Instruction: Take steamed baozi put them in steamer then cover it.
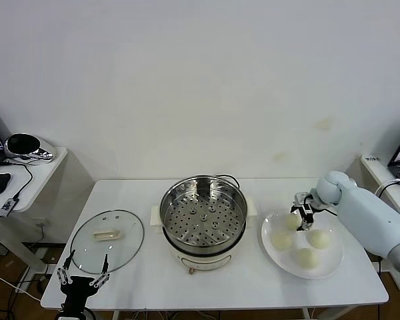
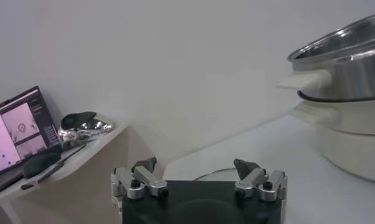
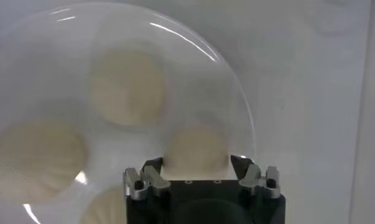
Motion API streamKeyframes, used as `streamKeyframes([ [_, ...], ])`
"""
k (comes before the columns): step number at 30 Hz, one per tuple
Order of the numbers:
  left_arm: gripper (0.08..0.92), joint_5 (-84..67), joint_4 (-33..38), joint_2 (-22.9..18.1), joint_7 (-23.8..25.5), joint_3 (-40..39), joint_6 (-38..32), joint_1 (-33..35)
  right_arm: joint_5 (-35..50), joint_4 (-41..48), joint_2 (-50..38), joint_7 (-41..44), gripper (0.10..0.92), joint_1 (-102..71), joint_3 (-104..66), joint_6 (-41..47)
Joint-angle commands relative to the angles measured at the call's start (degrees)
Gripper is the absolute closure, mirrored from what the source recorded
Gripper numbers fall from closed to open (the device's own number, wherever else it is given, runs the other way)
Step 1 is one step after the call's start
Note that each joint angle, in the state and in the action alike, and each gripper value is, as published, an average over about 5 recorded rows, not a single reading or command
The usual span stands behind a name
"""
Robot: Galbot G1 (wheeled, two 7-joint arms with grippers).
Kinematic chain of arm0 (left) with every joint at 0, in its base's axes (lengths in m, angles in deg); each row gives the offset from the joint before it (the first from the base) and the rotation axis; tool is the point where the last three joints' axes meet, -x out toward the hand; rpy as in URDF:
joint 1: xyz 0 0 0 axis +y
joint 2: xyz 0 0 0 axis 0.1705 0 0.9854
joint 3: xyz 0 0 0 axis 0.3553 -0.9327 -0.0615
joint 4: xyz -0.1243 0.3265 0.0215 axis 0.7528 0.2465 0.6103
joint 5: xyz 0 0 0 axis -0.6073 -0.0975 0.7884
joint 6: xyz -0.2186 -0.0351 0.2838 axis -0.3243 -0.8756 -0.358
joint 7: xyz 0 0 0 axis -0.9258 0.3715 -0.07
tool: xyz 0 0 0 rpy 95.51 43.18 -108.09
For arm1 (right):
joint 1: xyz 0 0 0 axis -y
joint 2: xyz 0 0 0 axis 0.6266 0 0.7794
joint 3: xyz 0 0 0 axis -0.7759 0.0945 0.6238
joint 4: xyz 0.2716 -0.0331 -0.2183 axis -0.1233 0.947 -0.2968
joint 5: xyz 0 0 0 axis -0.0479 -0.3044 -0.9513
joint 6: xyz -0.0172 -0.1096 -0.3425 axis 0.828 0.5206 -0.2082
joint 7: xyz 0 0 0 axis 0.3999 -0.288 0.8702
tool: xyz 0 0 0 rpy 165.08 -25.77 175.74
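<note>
The left pincer (image 1: 84, 279) is nearest to the head camera, low at the front left edge of the bench (image 1: 140, 287). Its fingers stand wide apart and hold nothing. It hangs just in front of the cover (image 1: 107, 240), which lies flat on the bench at the left of the steamer (image 1: 203, 220); the cream handle of the cover faces up.

The steamer stands in the middle of the bench. It is uncovered, and its perforated tray is bare. A white side handle of it shows in the left wrist view.

On the right lies a white plate (image 1: 330, 266) with 4 steamed baozi (image 1: 307, 257) on it. The right arm reaches in from the right side, and the right pincer (image 1: 299, 216) is down over the far left baozi on the plate. In the right wrist view this bun sits between the 2 fingers (image 3: 152, 172), and they stand close at its sides, not fully shut. I cannot tell if they already press the dough. The bun rests on the plate, just beside the other 3.

A small side table (image 1: 33, 170) with a laptop stands at the far left, apart from the bench.
</note>
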Motion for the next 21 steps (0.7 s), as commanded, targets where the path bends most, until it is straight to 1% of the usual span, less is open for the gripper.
streamKeyframes([
  [1,0.177,0.0,0.0,0.1,0.0,0.1,0.0,0.0,-0.6,1.9,1.2,0.2,0.382,0.9,0.7,0.0],
  [12,0.177,-0.3,0.0,0.3,-0.1,0.3,0.0,-0.1,0.2,0.2,0.0,0.4,0.5,1.2,1.3,-0.4],
  [16,0.177,-0.5,0.2,0.5,-0.1,0.4,0.0,0.0,3.6,-4.0,-2.7,0.5,0.507,2.7,3.5,0.1],
  [21,0.177,-0.8,0.3,0.9,-0.1,0.3,0.0,-0.1,12.8,-14.1,-9.3,1.0,0.503,10.6,9.8,1.7],
])
